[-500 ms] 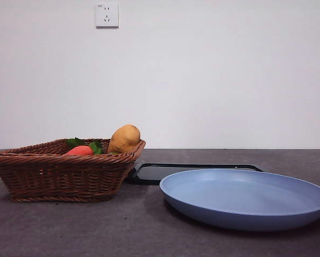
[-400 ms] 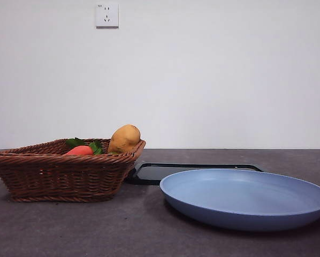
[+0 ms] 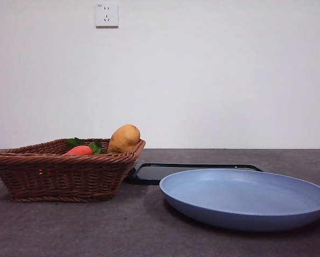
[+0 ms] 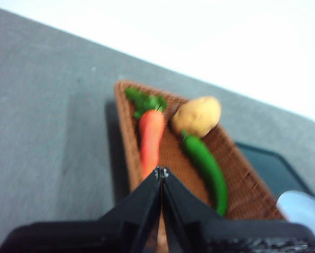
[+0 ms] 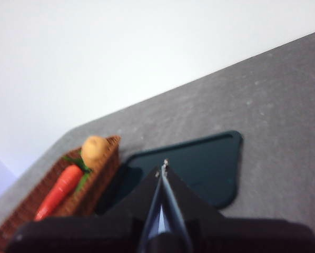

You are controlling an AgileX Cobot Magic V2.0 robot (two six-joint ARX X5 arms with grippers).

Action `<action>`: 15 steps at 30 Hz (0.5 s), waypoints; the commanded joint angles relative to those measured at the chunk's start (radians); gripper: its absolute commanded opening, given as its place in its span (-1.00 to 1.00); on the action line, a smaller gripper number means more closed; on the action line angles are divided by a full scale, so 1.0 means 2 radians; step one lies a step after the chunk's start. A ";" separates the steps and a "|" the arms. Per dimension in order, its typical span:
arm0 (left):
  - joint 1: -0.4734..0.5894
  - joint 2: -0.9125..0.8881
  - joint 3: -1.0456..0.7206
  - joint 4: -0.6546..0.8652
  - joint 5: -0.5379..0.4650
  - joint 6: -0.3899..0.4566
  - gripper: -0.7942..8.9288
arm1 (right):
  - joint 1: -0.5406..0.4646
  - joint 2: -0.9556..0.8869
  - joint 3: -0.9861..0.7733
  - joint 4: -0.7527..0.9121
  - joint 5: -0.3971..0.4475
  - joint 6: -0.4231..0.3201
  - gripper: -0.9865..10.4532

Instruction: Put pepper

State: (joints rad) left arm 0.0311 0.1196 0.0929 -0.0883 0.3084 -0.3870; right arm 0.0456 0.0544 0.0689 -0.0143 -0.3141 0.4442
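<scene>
The green pepper [image 4: 205,164] lies in the brown wicker basket [image 4: 123,137], between a tan potato [image 4: 196,116] and the basket's near side, next to an orange carrot [image 4: 150,139]. In the front view the pepper is hidden behind the basket's wall [image 3: 63,174]; only the potato [image 3: 123,138] and carrot [image 3: 80,151] show. The blue plate [image 3: 245,197] lies empty to the right. My left gripper [image 4: 161,172] is shut and empty, raised in front of the basket. My right gripper [image 5: 164,165] is shut and empty, raised well short of the black tray [image 5: 210,163].
A black tray [image 3: 195,171] lies flat behind the plate, beside the basket. The dark grey table [image 3: 69,230] runs to a white wall with a socket [image 3: 107,15]. The basket also shows in the right wrist view [image 5: 97,187].
</scene>
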 commanded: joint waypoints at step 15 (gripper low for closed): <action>0.001 0.197 0.227 -0.150 0.123 0.101 -0.82 | 0.006 0.250 0.282 -0.186 -0.067 -0.103 -0.82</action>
State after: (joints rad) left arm 0.0311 0.4984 0.5228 -0.3737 0.5365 -0.2611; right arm 0.0536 0.5316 0.5907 -0.3607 -0.4427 0.3138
